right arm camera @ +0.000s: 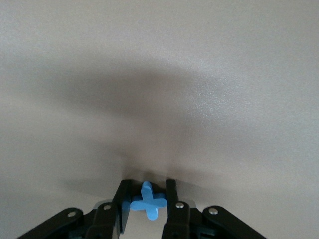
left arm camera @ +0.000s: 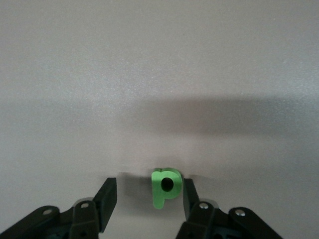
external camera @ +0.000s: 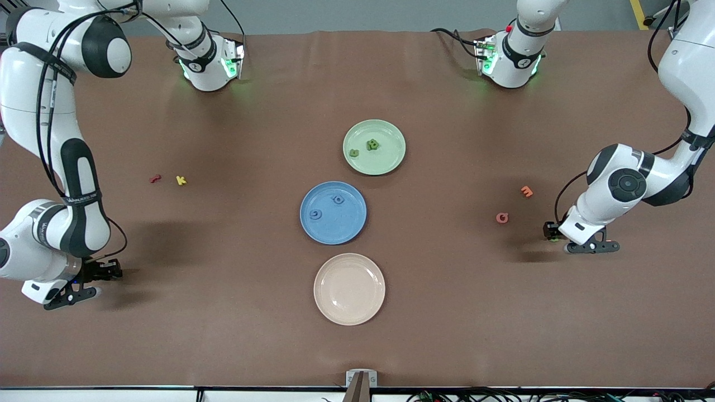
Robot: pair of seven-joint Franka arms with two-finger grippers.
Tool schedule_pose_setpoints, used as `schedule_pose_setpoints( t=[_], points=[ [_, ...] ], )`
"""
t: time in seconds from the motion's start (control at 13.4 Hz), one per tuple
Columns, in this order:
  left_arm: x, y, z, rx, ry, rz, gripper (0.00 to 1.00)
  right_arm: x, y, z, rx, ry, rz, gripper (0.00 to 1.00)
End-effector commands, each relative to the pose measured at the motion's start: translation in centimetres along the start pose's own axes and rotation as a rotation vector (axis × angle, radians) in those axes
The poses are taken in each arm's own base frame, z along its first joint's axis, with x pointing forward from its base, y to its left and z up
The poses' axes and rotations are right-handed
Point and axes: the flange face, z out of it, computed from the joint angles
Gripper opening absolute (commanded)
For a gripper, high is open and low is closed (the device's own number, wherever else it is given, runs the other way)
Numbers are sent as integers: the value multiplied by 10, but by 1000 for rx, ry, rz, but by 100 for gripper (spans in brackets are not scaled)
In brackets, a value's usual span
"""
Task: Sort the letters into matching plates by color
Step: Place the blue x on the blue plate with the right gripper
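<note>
My left gripper is low over the table at the left arm's end, open around a green letter p. One finger touches the letter and the other stands well apart. My right gripper is low at the right arm's end, shut on a blue cross-shaped letter, which is hidden in the front view. The pale green plate holds two green letters. The blue plate, nearer the front camera, holds two blue letters.
A cream-beige plate lies nearest the front camera. A red letter and a yellow letter lie toward the right arm's end. An orange letter and a pinkish letter lie beside my left gripper.
</note>
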Motion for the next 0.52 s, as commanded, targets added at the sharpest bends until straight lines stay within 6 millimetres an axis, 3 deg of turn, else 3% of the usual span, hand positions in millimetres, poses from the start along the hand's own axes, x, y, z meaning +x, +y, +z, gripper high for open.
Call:
schedule_pose_setpoints(
  t=[0.0,0.3,0.45],
  points=[
    [8,4,-1,-23,16,-2,61,2,-2,-5,16,0,-5,15],
    [9,4,4,-42,22,0,58,16,-32,-43,37,-33,-42,15],
    [10,4,6,-44,23,-3,55,21,-49,-47,55,-74,-16,15]
  ],
)
